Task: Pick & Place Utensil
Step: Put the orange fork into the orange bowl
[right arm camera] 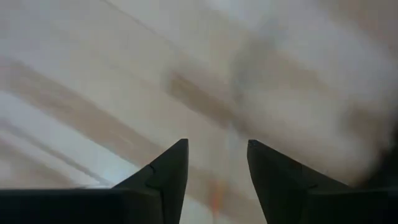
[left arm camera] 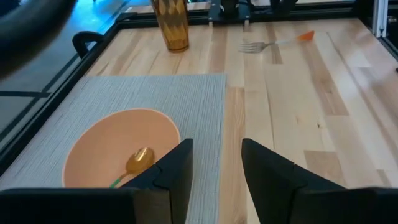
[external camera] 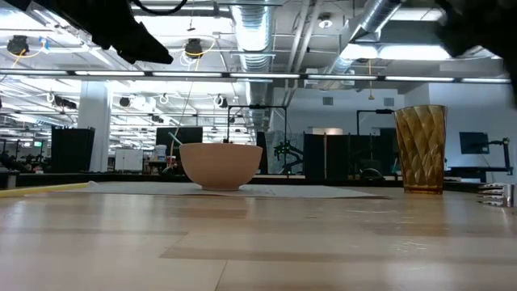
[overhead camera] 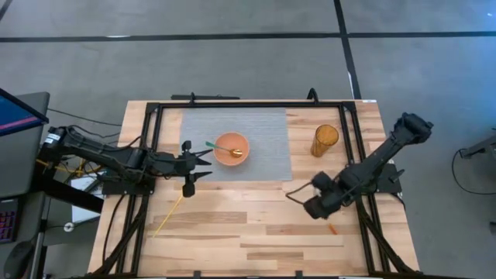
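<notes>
The left gripper's (left arm camera: 214, 180) dark fingers are seen parted and empty in the left wrist view, just beside the orange bowl (overhead camera: 232, 147) on the grey placemat (overhead camera: 263, 128), where a gold spoon (left arm camera: 139, 160) with a green handle already rests. The right gripper (overhead camera: 298, 195) hangs low over the tabletop (overhead camera: 232, 232) with fingers apart, nothing held. A fork (left arm camera: 258, 45) with an orange handle lies just under it, well away from the amber glass (overhead camera: 325, 140). If the fork is the next utensil, it could be skidded across the wood by fingers closing too high, or the glass could be tipped by a careless sweep. The spoon's projecting handle could be caught by the left fingers.
</notes>
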Available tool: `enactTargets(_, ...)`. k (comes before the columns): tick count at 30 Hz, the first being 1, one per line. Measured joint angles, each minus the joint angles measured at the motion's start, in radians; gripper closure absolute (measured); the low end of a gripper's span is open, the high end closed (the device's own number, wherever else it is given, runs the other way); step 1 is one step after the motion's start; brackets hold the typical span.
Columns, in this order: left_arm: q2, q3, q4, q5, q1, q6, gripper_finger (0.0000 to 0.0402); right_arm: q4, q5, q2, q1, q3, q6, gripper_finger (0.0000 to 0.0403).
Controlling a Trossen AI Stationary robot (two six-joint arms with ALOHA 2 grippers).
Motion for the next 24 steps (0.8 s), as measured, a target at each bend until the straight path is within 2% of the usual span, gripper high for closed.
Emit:
enactTargets(4, 0.001, -0.013, -0.003, 0.000, 0.000, -0.002, 0.0262, 0.055, -0.181, 0.030, 0.053, -0.082, 0.264, 0.0244)
enactTargets(7, 0.000, -0.021, -0.001, 0.000, 0.000, -0.010, 0.0262, 0.104, -0.268, 0.048, 0.056, -0.109, 0.311, 0.0244)
enactTargets(17, 0.000, -0.023, 0.002, 0.000, 0.000, -0.063, 0.0266, 0.153, -0.220, 0.163, 0.025, -0.124, 0.243, 0.0244)
enactTargets(24, 0.000, -0.023, 0.004, 0.000, 0.000, -0.064, 0.0266, 0.291, -0.229, 0.252, -0.002, -0.124, 0.139, 0.0244)
